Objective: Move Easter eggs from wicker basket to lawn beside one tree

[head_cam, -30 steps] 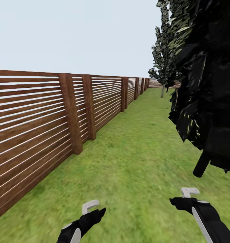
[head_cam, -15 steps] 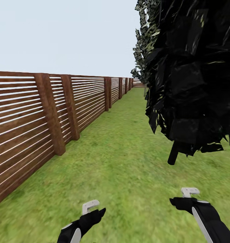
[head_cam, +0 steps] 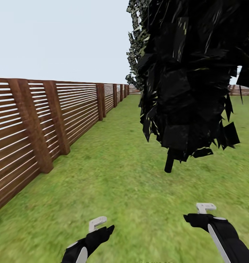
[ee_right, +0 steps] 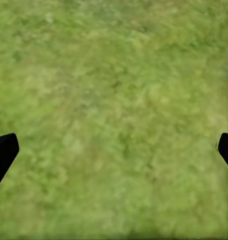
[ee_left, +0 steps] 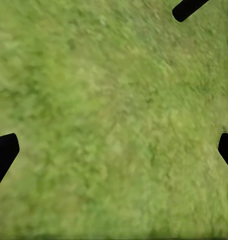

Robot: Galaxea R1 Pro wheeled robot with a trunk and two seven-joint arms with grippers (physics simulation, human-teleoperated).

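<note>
- Out on the lawn (head_cam: 131,190), robot is standing btwn slatted fence (head_cam: 37,124) and a dark cypress-like tree (head_cam: 186,84).
- Left gripper (head_cam: 99,222) and right gripper (head_cam: 205,208) are hanging low; wrist views: fingers (ee_left: 4,152) spread apart, holding nothing.
- Judging progress: zero eggs moved; basket w/ eggs not spotted yet.

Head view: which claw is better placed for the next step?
Neither yet. The left claw and right claw both hang open and empty over the mottled green lawn, level with each other.
</note>
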